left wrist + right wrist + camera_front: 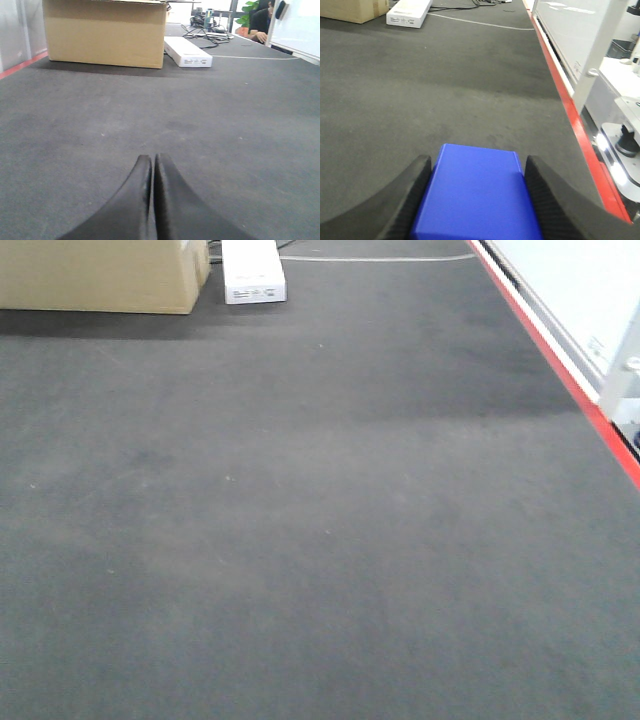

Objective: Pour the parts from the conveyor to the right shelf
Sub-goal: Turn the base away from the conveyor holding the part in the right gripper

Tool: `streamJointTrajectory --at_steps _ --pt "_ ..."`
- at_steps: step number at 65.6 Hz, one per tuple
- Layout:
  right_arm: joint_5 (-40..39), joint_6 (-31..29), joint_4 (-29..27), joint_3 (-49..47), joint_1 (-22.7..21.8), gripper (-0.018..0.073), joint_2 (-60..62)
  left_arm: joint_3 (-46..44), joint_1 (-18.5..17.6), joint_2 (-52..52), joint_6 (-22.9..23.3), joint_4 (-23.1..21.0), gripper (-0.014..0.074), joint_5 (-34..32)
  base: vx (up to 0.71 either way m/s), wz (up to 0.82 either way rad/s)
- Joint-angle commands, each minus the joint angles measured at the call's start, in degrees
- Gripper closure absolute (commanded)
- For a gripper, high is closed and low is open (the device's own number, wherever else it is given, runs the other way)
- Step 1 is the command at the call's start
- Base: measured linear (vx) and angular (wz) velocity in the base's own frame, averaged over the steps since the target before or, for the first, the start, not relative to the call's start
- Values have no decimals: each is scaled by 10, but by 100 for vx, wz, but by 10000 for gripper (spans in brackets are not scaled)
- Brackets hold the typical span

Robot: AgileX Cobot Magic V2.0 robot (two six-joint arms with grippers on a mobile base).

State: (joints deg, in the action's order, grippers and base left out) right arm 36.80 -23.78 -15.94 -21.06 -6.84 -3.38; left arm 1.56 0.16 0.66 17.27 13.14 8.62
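Since the blue part point(477, 200) sits clamped between the two dark fingers of the right tool point(478, 162), with the conveyor point(445, 90) beneath and its red stripe point(572, 115) close by, I'd judge it is gripped for carrying toward the shelf, which I cannot make out. The left tool point(152, 162) is pinched together on nothing, seemingly idle and out of the way.

We see the dark grey conveyor point(320, 540) with a red stripe point(565, 380) along its right edge. At its far end a cardboard box point(100, 275) sits just beside a flat white box point(252, 272).
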Motion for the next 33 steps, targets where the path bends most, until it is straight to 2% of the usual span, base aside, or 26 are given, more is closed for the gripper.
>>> streamJointTrajectory --at_steps 1,20,33 --pt "-43 -1 -5 -15 0 564 -8 -11 -4 6 2 0 603 -44 -12 -13" --pt "-43 -1 -5 -15 0 564 -8 -11 -4 6 2 0 603 -44 -19 -13" --pt "-43 -1 -5 -15 0 564 -8 -11 -3 6 2 0 603 -44 -27 -28"
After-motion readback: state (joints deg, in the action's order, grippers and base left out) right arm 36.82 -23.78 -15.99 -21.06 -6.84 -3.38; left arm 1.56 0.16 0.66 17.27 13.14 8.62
